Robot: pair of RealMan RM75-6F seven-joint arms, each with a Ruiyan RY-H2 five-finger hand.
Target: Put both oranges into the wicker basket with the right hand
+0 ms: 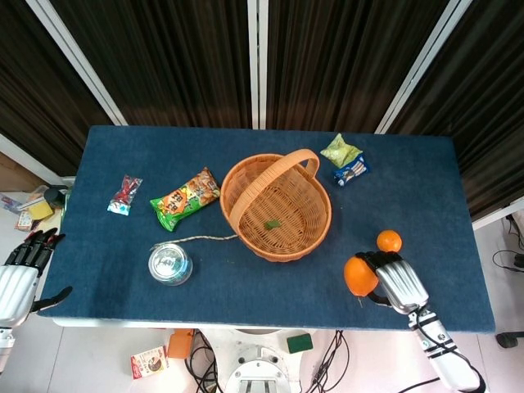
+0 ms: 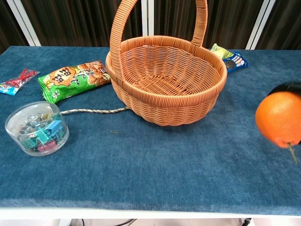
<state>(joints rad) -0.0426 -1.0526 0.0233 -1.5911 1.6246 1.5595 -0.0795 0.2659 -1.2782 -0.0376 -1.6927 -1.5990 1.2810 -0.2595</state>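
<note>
Head view: right hand (image 1: 399,282) sat near the front right corner of the surface (image 1: 409,188), fingers wrapped around the large orange (image 1: 360,275). Orange was held on the hand's basket-facing side, so the fruit would lead on any sweep toward the basket (image 1: 277,206); judged a sensible carry for a drop over the rim. Small orange (image 1: 389,241) lay on the cloth just beyond the hand, close by its fingers; contact could not be told. It is not yet in the basket, so the task is judged at its first carry, with neither fruit delivered.

Chest view: large orange (image 2: 280,118) appeared blurred and clear of the cloth at the right edge, roughly level with the lower wall of the basket (image 2: 165,101), stalk pointing down. Only a dark sliver of the hand showed above and beside it. Judged: more lift is needed to clear the rim, and the tall handle arches over the middle, so entry from the right side under or beside the handle looks easiest.

Basket held a small green scrap on its floor, otherwise nothing of the task. Snack bag (image 1: 185,197), clip tub (image 1: 170,264) and string (image 1: 205,239) lay left of the basket, candy wrapper (image 1: 124,195) further left, two small packets (image 1: 347,159) behind the basket's right side; all well apart from the carry path.

Left hand (image 1: 18,274) rested off the surface's left edge, fingers spread, holding nothing, consistent with a right-hand-only task.
</note>
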